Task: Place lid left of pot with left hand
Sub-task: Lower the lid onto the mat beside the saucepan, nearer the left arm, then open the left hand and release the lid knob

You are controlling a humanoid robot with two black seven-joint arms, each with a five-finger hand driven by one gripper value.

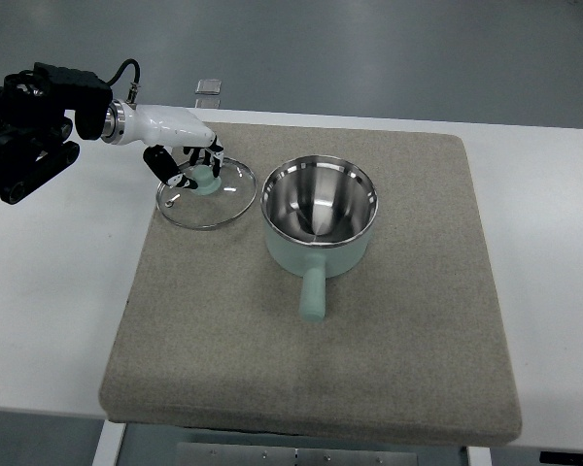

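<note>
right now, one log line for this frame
left hand: fingers on lid knob | lid: on mat, left of pot | pot: open

Even, cool overhead light; fairly sharp throughout.
The white surface [544, 194] is bright but not blown out. Glare streaks the steel inside of the pot [320, 204] and glints on the glass lid [206, 194]. Shadows under both are soft and short. Fine grain mottles the mat [398, 320].

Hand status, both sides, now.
Left hand: fingers closed on the knob of the lid, which sits on the mat left of the pot.
Right hand: not in view.
</note>
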